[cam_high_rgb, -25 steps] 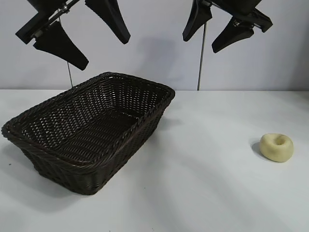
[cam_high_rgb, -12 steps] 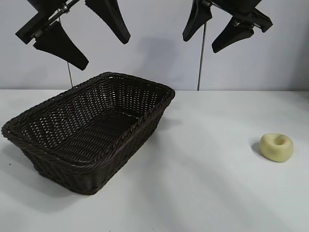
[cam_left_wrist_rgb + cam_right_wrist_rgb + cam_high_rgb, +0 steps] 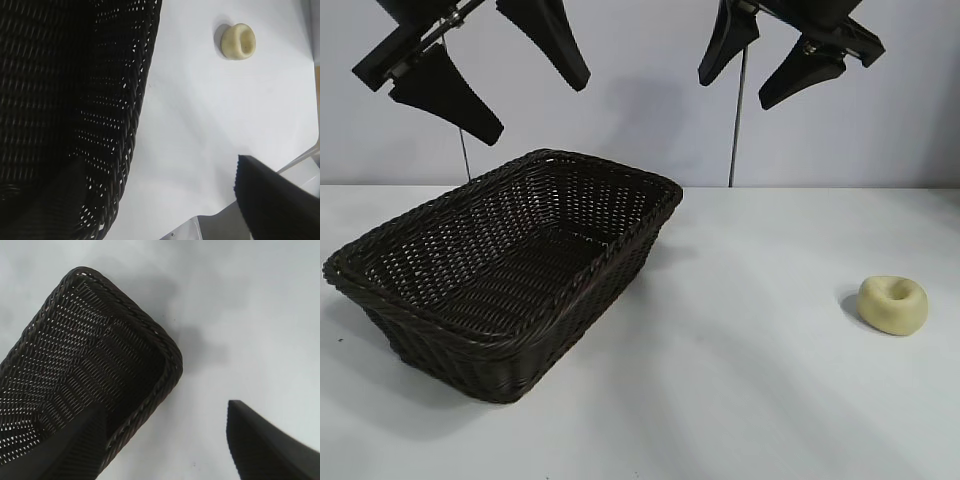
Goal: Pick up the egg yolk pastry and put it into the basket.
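- Exterior view: pastry (image 3: 892,305) sits on the surface (image 3: 740,380) at 3 o'clock, well apart from the basket (image 3: 510,265) at 9 o'clock
- Left gripper (image 3: 490,70) hangs above the basket, fingers wide and empty
- Right gripper (image 3: 765,55) at 1 o'clock, fingers wide and empty
- Left wrist view shows the pastry's dimple; right wrist view shows only the basket

Bare table (image 3: 750,400) lies on every side of the egg yolk pastry (image 3: 892,304) near the right edge, open from above. The basket (image 3: 510,265) fills the left half, well apart. Left gripper (image 3: 495,85) and right gripper (image 3: 760,70) hang high, jaws spread.
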### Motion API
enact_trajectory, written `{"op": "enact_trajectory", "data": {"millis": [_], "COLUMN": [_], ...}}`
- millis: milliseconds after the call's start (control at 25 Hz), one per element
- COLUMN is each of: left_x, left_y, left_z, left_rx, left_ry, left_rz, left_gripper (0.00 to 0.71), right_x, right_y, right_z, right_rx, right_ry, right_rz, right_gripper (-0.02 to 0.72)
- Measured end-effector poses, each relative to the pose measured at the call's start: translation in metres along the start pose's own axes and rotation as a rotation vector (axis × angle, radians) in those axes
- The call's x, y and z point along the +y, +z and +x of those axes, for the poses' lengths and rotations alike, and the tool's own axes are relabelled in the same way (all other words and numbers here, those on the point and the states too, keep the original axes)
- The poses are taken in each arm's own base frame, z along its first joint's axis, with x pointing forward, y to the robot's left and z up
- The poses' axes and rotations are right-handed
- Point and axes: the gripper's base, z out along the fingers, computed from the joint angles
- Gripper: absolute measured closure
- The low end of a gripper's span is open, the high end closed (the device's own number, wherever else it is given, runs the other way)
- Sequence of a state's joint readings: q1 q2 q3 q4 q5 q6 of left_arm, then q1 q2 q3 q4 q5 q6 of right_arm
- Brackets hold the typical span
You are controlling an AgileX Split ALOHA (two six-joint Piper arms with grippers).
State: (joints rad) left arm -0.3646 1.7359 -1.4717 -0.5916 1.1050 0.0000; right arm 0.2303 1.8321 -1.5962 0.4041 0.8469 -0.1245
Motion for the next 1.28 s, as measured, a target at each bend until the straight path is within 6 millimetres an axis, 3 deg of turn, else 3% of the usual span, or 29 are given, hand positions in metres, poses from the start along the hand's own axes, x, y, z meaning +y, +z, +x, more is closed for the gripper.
{"op": "enact_trajectory", "data": {"millis": [400,640,920,1280], "left_x": [-0.008,-0.004,0.02,0.056], "left_y": [-0.036,-0.049,-0.041,-0.009], "left_z": [0.015,0.039,0.064,0.078], "left_rx": [-0.06,-0.084,-0.158,-0.27], "left_ry": [-0.107,-0.204,-0.427,-0.763], "left_rz": [-0.08,-0.107,-0.201,-0.258], "left_gripper": [0.119,0.119,0.119,0.119], "right_x": [0.0,0.0,0.0,0.0], "right_y": [0.0,0.0,0.0,0.0], "right_z": [0.0,0.002,0.002,0.002], "right_rx": [0.003,0.021,0.021,0.022], "right_ry": [0.0,0.0,0.0,0.0], "right_rz": [0.0,-0.003,-0.003,-0.003], "right_gripper": [0.209,0.209,0.209,0.209]}}
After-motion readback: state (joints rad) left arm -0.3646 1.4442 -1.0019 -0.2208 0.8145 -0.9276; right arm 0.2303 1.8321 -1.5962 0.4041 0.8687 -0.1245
